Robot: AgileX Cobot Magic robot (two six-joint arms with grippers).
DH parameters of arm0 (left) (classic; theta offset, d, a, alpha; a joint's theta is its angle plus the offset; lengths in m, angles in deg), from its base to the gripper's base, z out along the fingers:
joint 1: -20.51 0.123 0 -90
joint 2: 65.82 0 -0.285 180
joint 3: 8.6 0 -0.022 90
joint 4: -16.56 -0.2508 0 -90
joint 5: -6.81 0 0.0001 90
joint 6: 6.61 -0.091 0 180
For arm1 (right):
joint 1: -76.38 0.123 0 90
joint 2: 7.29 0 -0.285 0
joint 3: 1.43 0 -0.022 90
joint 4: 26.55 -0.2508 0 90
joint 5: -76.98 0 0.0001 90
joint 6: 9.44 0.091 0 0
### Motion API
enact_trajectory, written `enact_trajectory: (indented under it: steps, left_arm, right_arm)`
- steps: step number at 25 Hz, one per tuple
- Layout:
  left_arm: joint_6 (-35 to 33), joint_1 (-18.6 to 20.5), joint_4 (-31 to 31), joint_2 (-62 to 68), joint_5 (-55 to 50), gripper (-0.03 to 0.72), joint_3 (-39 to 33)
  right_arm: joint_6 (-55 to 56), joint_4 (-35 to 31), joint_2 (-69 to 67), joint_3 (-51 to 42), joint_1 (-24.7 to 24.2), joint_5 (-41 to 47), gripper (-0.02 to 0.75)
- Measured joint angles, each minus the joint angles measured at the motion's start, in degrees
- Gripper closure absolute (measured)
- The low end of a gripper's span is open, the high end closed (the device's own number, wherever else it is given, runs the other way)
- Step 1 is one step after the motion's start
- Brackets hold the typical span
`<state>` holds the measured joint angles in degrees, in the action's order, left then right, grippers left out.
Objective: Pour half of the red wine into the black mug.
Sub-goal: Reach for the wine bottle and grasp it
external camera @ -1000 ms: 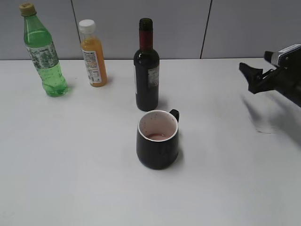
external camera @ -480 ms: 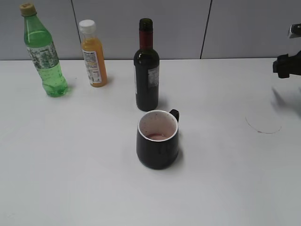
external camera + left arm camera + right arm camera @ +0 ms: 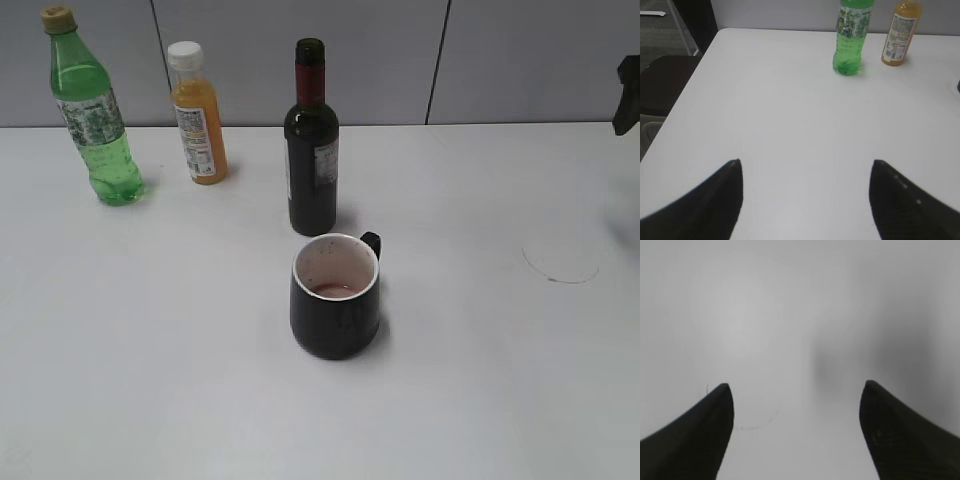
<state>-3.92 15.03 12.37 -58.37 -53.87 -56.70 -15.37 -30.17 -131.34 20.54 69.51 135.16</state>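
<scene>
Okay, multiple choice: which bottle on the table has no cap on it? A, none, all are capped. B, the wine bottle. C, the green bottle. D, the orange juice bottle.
B: the wine bottle shows an open dark mouth above its red foil neck, while the green bottle has a tan cap and the orange juice bottle a white one.

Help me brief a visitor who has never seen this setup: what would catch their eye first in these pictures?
Probably the dark glass wine bottle with a red foil neck, standing uncapped mid-table, with the squat black mug with a white rim just in front, holding a little red wine. At the back left stand a green plastic bottle and an orange juice bottle. The white table shows a faint ring mark at the right.
</scene>
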Motion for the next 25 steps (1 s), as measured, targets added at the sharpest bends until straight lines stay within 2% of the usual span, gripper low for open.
enact_trajectory:
  steps: [2,8,13,17,25]
  left_arm:
    - [0.0,0.0,0.0,0.0,0.0,0.099,0.0]
    - [0.0,0.0,0.0,0.0,0.0,0.099,0.0]
    - [0.0,0.0,0.0,0.0,0.0,0.099,0.0]
    - [0.0,0.0,0.0,0.0,0.0,0.099,0.0]
    - [0.0,0.0,0.0,0.0,0.0,0.099,0.0]
  right_arm:
    - [0.0,-0.1,0.8,2.5,0.0,6.9,0.144]
    - [0.0,-2.1,8.4,-1.4,0.0,9.5,0.144]
    - [-1.4,-2.4,19.5,-14.1,0.0,9.7,0.147]
    - [-5.3,-2.4,29.5,-27.6,0.0,9.7,0.150]
    - [-6.6,-3.7,48.5,-51.0,0.0,5.8,0.153]
